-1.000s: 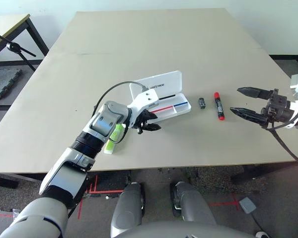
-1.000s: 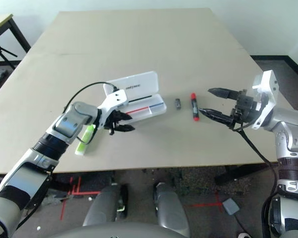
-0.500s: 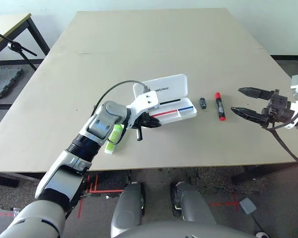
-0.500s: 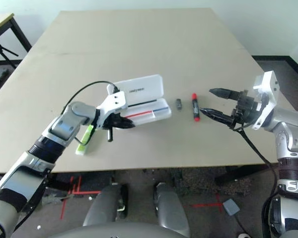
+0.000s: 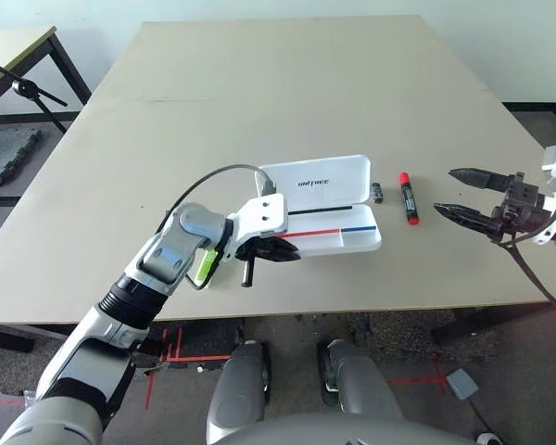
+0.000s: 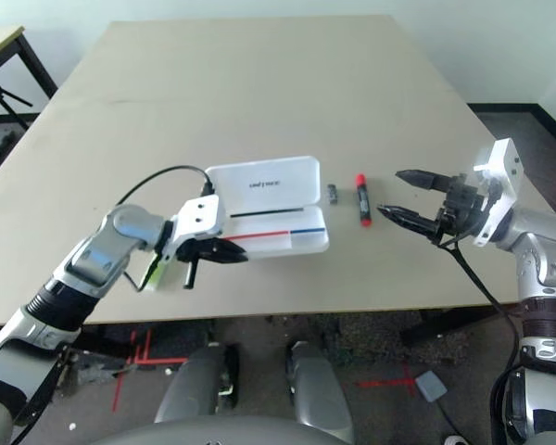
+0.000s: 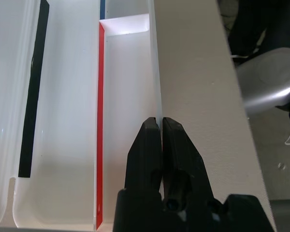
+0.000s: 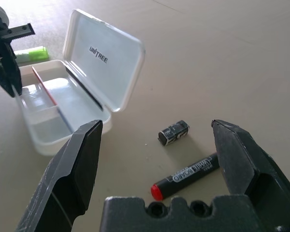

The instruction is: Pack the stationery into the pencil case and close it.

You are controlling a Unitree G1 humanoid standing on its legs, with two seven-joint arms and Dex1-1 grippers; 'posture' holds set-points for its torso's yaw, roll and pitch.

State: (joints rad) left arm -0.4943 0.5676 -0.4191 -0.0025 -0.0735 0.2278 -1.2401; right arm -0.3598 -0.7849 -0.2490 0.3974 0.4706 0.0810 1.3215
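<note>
The left gripper (image 7: 161, 126) pinches the near wall of the open white hard-plastic pencil case (image 5: 326, 209); the right gripper (image 5: 465, 195) gapes wide, empty.

On the table (image 5: 259, 83), the open pencil case (image 5: 329, 227) lies centre; highlighter (image 5: 204, 267) left of it, perhaps partly under my arm; block (image 5: 377, 192) and marker (image 5: 407, 197) right.

"UNITREE" on pencil case (image 8: 106, 58) lid

Bright even light, soft shadows, sharp focus, glare inside pencil case (image 7: 125, 72)
</note>
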